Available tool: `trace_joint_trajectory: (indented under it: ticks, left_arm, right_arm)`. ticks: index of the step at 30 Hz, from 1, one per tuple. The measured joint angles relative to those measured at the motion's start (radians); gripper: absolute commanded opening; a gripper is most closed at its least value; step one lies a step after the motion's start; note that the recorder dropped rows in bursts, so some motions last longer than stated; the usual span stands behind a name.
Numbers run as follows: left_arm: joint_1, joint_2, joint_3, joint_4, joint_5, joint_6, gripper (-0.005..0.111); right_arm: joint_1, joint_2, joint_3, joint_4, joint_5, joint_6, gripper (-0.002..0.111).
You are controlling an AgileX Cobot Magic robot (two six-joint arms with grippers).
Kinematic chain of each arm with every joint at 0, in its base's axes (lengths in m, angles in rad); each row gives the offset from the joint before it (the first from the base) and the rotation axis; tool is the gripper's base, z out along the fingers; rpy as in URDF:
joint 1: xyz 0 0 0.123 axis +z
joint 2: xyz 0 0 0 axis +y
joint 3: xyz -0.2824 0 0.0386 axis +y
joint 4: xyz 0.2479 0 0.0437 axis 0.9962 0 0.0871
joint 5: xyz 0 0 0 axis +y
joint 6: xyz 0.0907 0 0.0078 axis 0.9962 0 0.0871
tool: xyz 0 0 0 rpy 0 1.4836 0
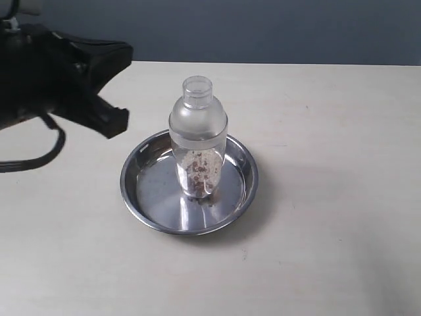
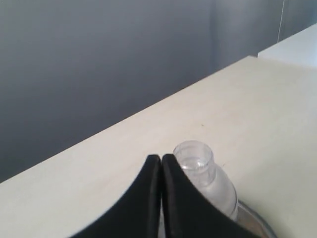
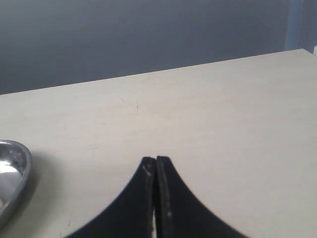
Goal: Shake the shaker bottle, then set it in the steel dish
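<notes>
The shaker bottle point(image 1: 198, 141) stands upright near the middle of the steel dish point(image 1: 151, 197), which sits on the counter point(image 1: 329, 197) well in from its far edge. The left gripper point(image 2: 161, 157) hangs beside and above the dish, pressed together on nothing and clear of the bottle. The right gripper point(image 3: 155, 159), likewise pressed together and empty, is over bare counter.

The placing looks done. What remains, I judge, is drawing the left arm away high and wide, since the tall, narrow bottle could tip or skate on the slick pan.

The bottle is clear plastic with a frosted domed shoulder, a small round cap and brown bits inside. The dish is shiny and shallow, with a sloped rim.
</notes>
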Motion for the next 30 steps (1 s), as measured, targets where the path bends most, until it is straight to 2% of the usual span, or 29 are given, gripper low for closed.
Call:
trace_joint_trajectory:
  ticks: [4,7,11,22,25,30]
  left_arm:
    - [0.001,-0.138,0.0,0.033,0.214,0.0,0.001]
    - [0.001,-0.232,0.0,0.139,0.33,0.002,0.001]
    - [0.002,-0.342,0.0,0.21,0.396,0.002,0.001]
    - [0.009,-0.539,0.016,0.214,0.541,-0.011,0.001]
    - [0.052,-0.597,0.065,0.167,0.555,-0.022,0.001]
    - [0.187,-0.693,0.203,0.05,0.525,-0.027,0.001]
  right_arm:
    - [0.0,0.0,0.0,0.0,0.0,0.0,-0.001]
    - [0.0,0.0,0.0,0.0,0.0,-0.002,-0.001]
    - [0.0,0.0,0.0,0.0,0.0,-0.002,-0.001]
    - [0.0,0.0,0.0,0.0,0.0,-0.002,-0.001]
    - [0.0,0.0,0.0,0.0,0.0,-0.002,-0.001]
    - [0.0,0.0,0.0,0.0,0.0,-0.002,-0.001]
